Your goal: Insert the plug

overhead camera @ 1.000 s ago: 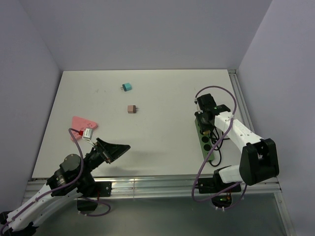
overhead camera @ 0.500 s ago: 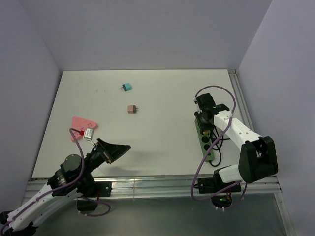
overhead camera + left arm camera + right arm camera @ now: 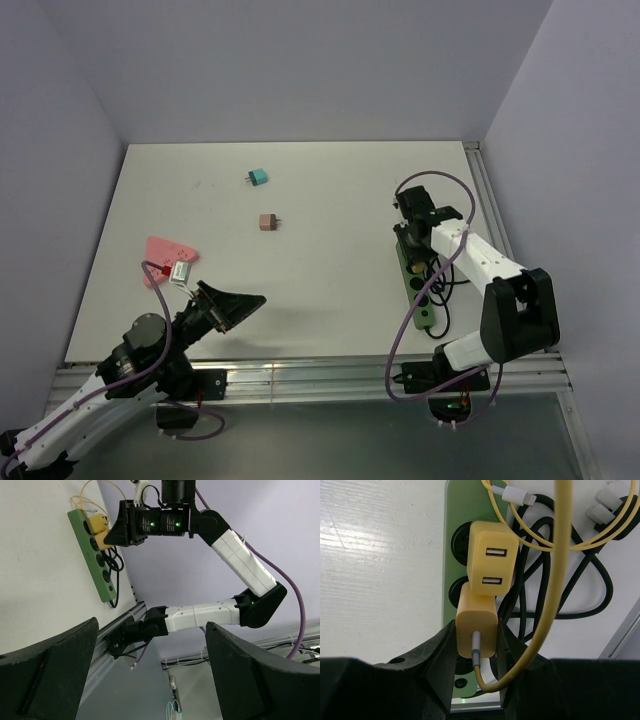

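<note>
A green power strip (image 3: 452,550) lies along the table's right side, also in the top view (image 3: 417,292) and the left wrist view (image 3: 92,555). My right gripper (image 3: 476,645) is shut on a yellow charger plug (image 3: 476,625) with a yellow cable, holding it over a socket of the strip. A second yellow USB charger (image 3: 491,565) sits in the neighbouring socket. In the top view the right gripper (image 3: 414,250) is above the strip's far end. My left gripper (image 3: 235,303) is open and empty, raised near the table's front left.
A black cord (image 3: 570,580) and a looped yellow cable (image 3: 560,535) lie on the strip's right. A teal plug (image 3: 258,177), a pink plug (image 3: 268,221) and a pink triangular piece (image 3: 165,255) lie on the table.
My right gripper has shifted slightly toward the far end of the strip with the plug in it. The left arm has not moved.
</note>
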`<action>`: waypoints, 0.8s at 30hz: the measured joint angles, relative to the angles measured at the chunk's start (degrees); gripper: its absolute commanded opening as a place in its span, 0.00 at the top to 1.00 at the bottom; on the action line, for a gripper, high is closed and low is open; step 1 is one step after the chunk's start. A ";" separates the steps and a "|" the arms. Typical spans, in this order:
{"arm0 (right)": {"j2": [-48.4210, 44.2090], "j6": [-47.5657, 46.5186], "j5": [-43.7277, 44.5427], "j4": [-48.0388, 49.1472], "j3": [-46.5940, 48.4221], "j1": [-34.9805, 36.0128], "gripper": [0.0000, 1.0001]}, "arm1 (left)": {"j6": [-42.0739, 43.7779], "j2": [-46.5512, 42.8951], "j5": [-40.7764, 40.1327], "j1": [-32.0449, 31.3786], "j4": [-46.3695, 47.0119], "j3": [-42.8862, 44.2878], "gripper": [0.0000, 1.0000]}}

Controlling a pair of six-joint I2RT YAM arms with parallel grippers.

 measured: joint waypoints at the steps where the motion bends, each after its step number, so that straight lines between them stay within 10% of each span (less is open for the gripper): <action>1: 0.63 -0.09 -0.22 -0.07 0.26 -0.28 1.00 | 0.00 0.00 -0.02 0.00 -0.07 0.00 0.07; 24: -3.96 -1.55 -2.75 3.43 -2.58 -0.94 1.00 | -0.24 0.00 0.00 0.00 0.17 0.00 0.07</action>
